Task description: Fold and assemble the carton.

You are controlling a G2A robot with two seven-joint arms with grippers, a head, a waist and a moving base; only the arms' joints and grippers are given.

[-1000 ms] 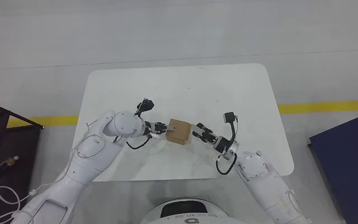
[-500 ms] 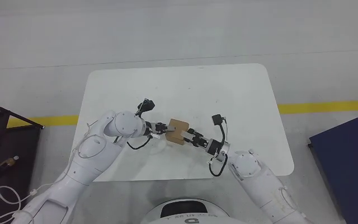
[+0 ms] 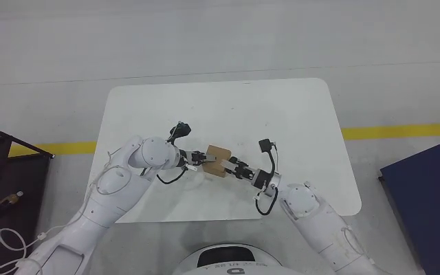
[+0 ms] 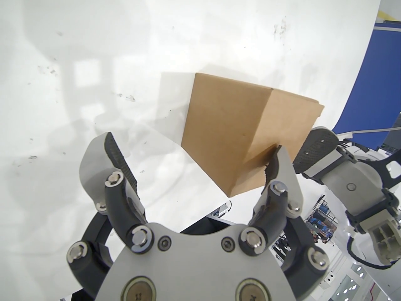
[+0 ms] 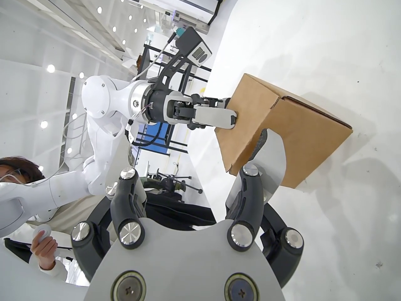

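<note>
Carton [image 3: 218, 161]: sat on the white table [image 3: 289, 117], a little nearer than its middle, between the two grippers, with one brown face turned up.
Work done: the body appeared squared up into a box, and every face I could see was closed.
Work left: a thin gap showed along a seam beside one upper corner, so I judged that a last flap wanted pressing home. The face against the table and those turned away could not be checked.
Left gripper [image 4: 193, 144]: at the carton's left side, jaws spread wide and clamping nothing. One fingertip [image 4: 278, 158] touched a corner of the carton; the other hung over bare table, well apart from the cardboard.
Right gripper [image 3: 234, 166]: at the carton's near right side, jaws likewise apart and gripping nothing. One finger [image 5: 269, 145] lay against a side face just by the corner; its partner stood clear of the carton.
Stage: late, by my reading, with both arms bracing the box rather than holding it.
</note>
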